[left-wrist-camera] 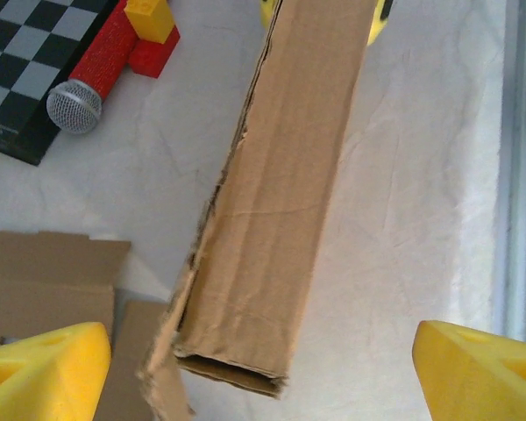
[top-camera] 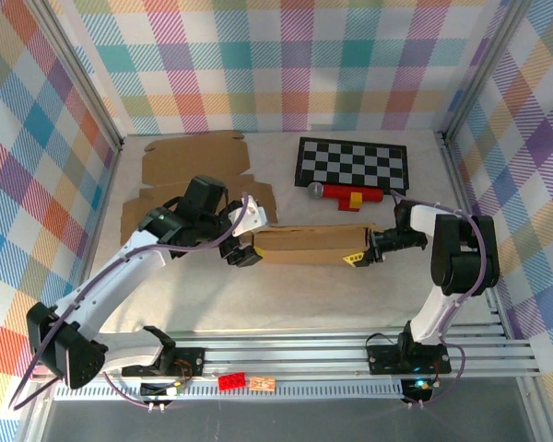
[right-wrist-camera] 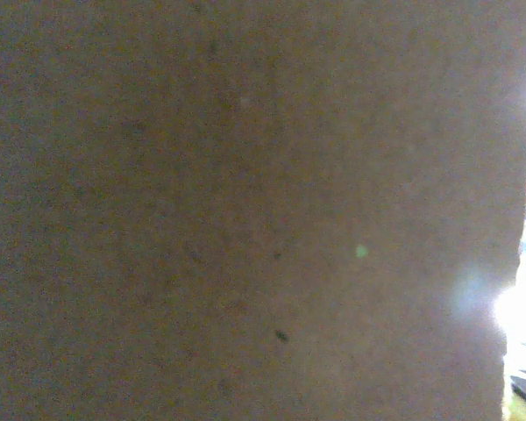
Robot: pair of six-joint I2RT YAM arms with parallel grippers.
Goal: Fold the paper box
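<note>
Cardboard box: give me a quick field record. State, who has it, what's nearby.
box: long flattened tube, lying crosswise in the middle
right hand: clamped on its right end
left hand: open, straddling the left end, not touching
behind box: microphone, red and yellow block, checkerboard
back left: flat cardboard, unfolded

Top external looked steeply down from high behind the near edge, whole table (top-camera: 304, 295) in frame. Left wrist view hung close over the paper box (left-wrist-camera: 280, 202); top view shared it mid-frame. Right wrist lens sat hard against the box, blurred
</note>
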